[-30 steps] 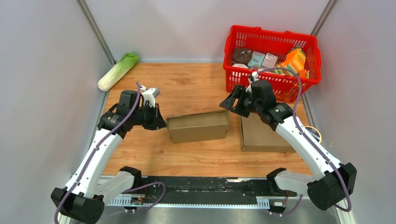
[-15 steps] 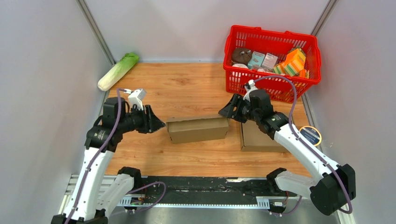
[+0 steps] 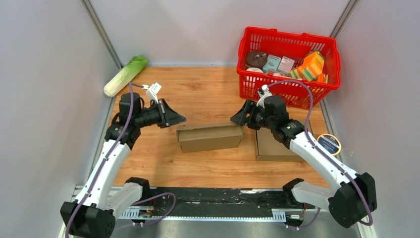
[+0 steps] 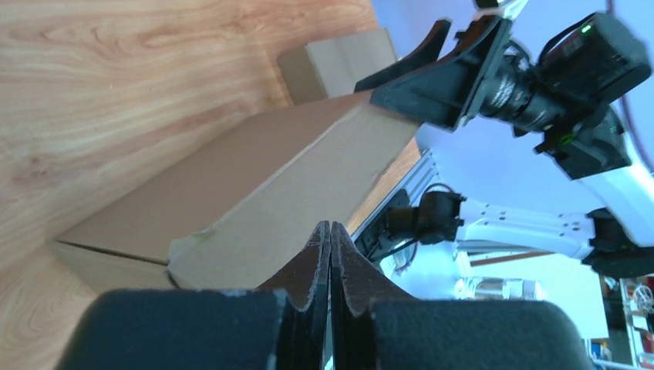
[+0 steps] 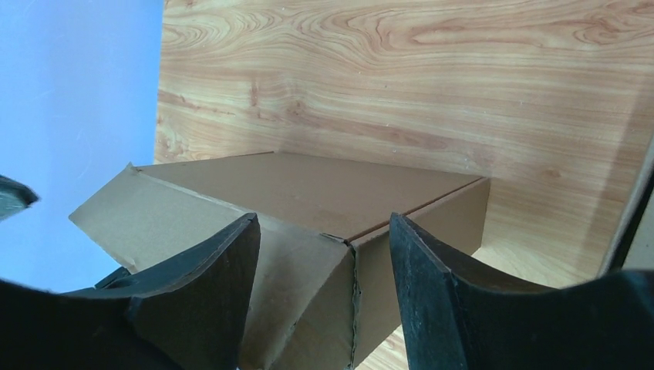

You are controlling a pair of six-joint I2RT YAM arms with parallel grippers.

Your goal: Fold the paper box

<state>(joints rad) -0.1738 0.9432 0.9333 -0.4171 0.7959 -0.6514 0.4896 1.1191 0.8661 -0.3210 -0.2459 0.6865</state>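
Paper box (image 3: 210,137) lies closed on its long side near the middle of the wooden table (image 3: 198,94), and we see it between the two arms. The left gripper (image 3: 182,119) sits just beside the box's left end. In its wrist view the two fingers (image 4: 316,262) are pressed flat together with nothing between them. Their tips do not touch the cardboard.

The right gripper (image 3: 239,115) is at the box's right end with its jaws spread wide. From its wrist camera we see the box's near corner (image 5: 351,247) in the gap between the fingers, with no grip on it.

A flat cardboard piece (image 3: 277,146) lies just right of the box, partly under the right arm, and a tape roll (image 3: 329,144) is beside it. A red basket (image 3: 250,87) of groceries stands at the far right, and a napa cabbage (image 3: 124,75) lies at the far left.
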